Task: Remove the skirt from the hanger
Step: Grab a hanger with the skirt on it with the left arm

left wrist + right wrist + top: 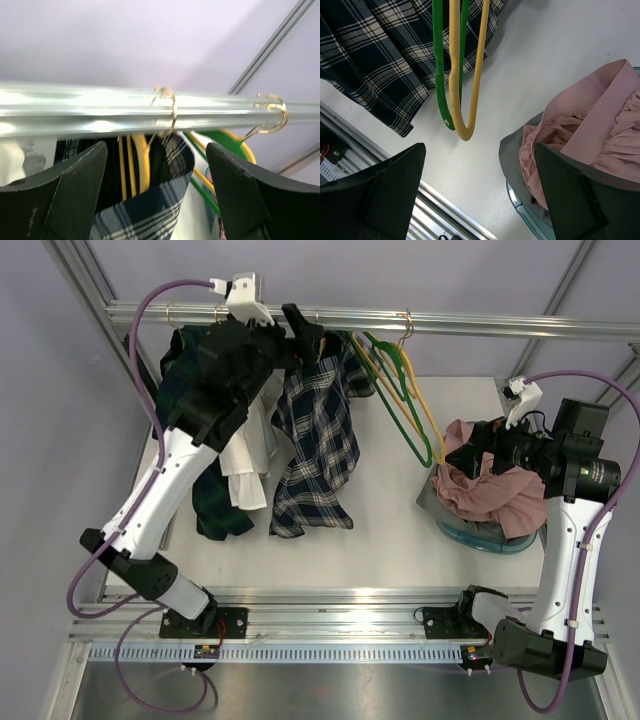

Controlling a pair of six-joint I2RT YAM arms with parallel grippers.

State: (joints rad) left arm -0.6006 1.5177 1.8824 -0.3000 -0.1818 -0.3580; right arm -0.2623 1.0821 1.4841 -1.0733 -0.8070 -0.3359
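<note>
1. Black fingers of the left gripper fill the foreground of the left wrist view, spread wide apart, holding nothing, just under the rail.
2. Between them hangs the plaid skirt, still on its yellow hanger, hook at twelve o'clock over the rail.
3. Risk: closing now may pinch hanger and cloth together, dragging the hook along the rail.
4. At three o'clock, empty green and yellow hangers could tangle.
5. Right gripper is open too, idle above a basket of pink cloth.
</note>
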